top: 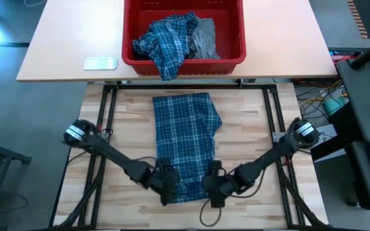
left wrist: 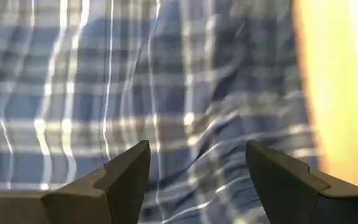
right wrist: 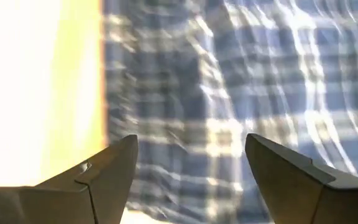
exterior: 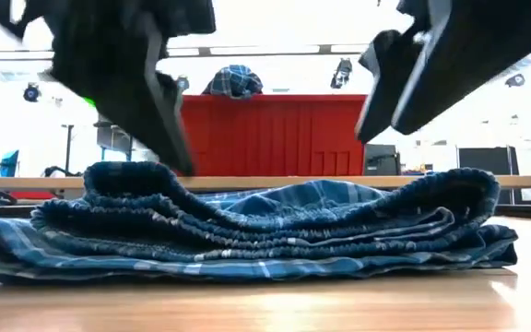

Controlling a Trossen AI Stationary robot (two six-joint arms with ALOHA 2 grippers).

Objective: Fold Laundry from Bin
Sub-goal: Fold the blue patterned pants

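Note:
A blue-and-white plaid garment [top: 185,141] lies folded into a long strip on the wooden table. Its near end [exterior: 265,231] is stacked in several layers. My left gripper [top: 167,189] stands open over the near left corner of that end, with plaid cloth beyond its fingers [left wrist: 197,146]. My right gripper [top: 214,189] stands open over the near right corner, clear above the cloth [exterior: 381,101]. The red bin [top: 223,64] sits on the far table and holds another plaid shirt [top: 166,42], which drapes over the bin's near rim, and a grey garment [top: 204,38]. My left gripper slants down at the folded garment's near end from the near left. One fingertip [exterior: 184,161] reaches the level of the top fold. I cannot tell whether it touches the cloth.
A small pale flat object [top: 100,63] lies on the tan far table left of the bin. Bare wood shows on both sides of the folded garment. Cables and equipment [top: 365,96] crowd the floor to the right of the table.

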